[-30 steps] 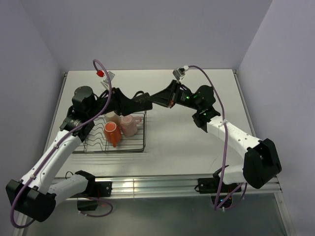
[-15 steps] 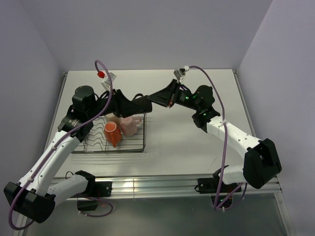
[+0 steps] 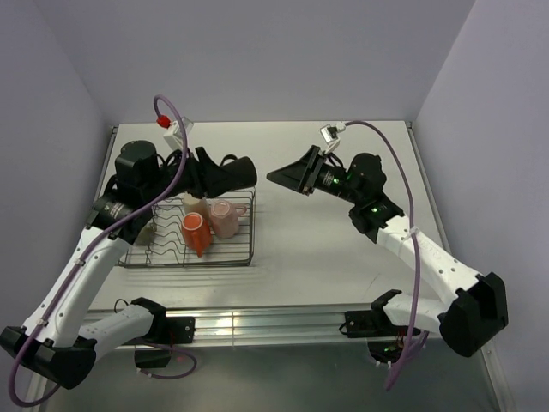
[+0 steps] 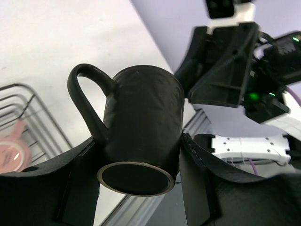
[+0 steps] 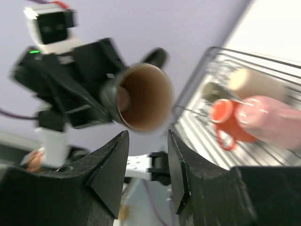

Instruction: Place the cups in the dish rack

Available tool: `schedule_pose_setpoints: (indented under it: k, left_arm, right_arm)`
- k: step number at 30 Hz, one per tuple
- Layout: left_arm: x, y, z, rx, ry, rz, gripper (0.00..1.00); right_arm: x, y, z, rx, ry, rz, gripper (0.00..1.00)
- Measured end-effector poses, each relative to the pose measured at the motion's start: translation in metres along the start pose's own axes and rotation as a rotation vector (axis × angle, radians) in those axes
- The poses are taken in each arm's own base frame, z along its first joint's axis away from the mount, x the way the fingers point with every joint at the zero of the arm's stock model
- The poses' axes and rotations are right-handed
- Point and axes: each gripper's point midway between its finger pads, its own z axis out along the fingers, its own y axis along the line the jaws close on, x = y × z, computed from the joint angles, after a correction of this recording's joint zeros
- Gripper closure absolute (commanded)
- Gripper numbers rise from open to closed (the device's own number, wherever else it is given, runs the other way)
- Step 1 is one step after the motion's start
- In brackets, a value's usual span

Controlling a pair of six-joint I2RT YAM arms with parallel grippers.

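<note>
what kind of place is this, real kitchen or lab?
Likely a lab test cell, not a kitchen: white table boxed in by plain walls, left arm and right arm bolted to a metal rail.

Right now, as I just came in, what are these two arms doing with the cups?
The left gripper is shut on the dark brown mug, holding it on its side in the air near the dish rack's far edge. The right gripper is open and empty, pointing at the mug's mouth but apart from it. The orange mug, pink mug and beige tumbler lie in the rack; the dark mug is not yet in it.
</note>
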Motion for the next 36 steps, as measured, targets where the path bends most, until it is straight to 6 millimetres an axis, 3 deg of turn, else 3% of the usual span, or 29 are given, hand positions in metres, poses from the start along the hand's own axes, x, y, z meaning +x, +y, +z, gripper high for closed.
schedule_pose_setpoints:
  k: [7,10,16,25,32,36]
  left_arm:
    - [-0.001,0.033,-0.011,-0.236,0.023,-0.015,1.0]
    - [0.014,0.056,-0.022,-0.366,0.07,-0.021,1.0]
    - [0.053,0.085,-0.046,-0.546,0.184,-0.011,1.0]
    - [0.106,0.089,-0.051,-0.629,0.363,0.09,1.0]
    - [0.112,0.104,-0.048,-0.714,0.394,0.135,1.0]
    - [0.124,0.115,-0.047,-0.736,0.441,0.148,1.0]
  right_arm:
    - [-0.002,-0.043,-0.026,0.292,-0.059,-0.068,0.53]
    - [-0.003,-0.063,-0.034,0.402,-0.067,-0.094,0.52]
    - [-0.001,-0.093,-0.049,0.543,-0.063,-0.127,0.52]
    - [-0.003,-0.108,-0.054,0.605,-0.069,-0.153,0.53]
    - [-0.003,-0.112,-0.056,0.622,-0.07,-0.158,0.52]
    - [0.001,-0.118,-0.059,0.638,-0.065,-0.155,0.52]
